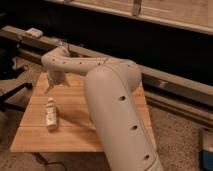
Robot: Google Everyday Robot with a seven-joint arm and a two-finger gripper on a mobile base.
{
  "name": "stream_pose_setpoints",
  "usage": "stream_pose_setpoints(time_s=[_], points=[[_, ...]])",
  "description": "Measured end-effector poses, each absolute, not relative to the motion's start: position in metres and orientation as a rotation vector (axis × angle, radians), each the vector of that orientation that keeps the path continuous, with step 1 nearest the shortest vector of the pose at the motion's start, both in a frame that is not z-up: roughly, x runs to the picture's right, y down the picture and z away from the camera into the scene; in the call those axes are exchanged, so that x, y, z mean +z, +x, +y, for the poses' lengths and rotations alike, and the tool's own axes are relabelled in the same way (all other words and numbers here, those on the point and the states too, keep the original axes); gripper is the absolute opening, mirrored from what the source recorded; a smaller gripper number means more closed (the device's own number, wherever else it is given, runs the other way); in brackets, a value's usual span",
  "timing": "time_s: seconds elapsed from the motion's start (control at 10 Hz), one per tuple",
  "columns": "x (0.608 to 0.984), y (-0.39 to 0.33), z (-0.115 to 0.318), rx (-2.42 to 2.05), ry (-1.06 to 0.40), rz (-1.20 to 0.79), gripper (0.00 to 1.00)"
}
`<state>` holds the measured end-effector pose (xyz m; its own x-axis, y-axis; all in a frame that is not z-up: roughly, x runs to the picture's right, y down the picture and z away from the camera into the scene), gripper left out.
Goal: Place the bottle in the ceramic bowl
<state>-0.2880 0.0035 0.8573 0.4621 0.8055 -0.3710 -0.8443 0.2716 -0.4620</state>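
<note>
Camera view, looking down from above onto a light wooden table [70, 122] with plank seams running across its top. A large pale arm [117, 100], studded with small dark holes, rises from the lower right edge. It bends at a broad elbow over the right half of the table and reaches left across the far part of the top. It hides much of the table's right side.

The gripper [49, 88] hangs from the left end of the arm, pointing down and slightly left above the far left part of the table. Whether it is spread or closed cannot be told at this angle, and nothing is seen held in it.

The bottle [51, 114], small, slim and white, rests on the table's left half, nearer the camera than the gripper and apart from it. It appears to stand upright with the cap end up.

Behind the table a long grey rail [172, 85] crosses the view from upper left to lower right against a dark background. A small white object [34, 32] sits on its far left end. A speckled floor [177, 127] shows right of the table, with a blue object [206, 150] at the right edge. Dark stand legs [12, 95] lie left of the table.
</note>
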Motion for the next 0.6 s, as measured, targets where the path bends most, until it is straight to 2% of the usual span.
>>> stream_pose_setpoints(time_s=[0.6], points=[[0.842, -0.322, 0.051, 0.976, -0.708, 0.211, 0.80]])
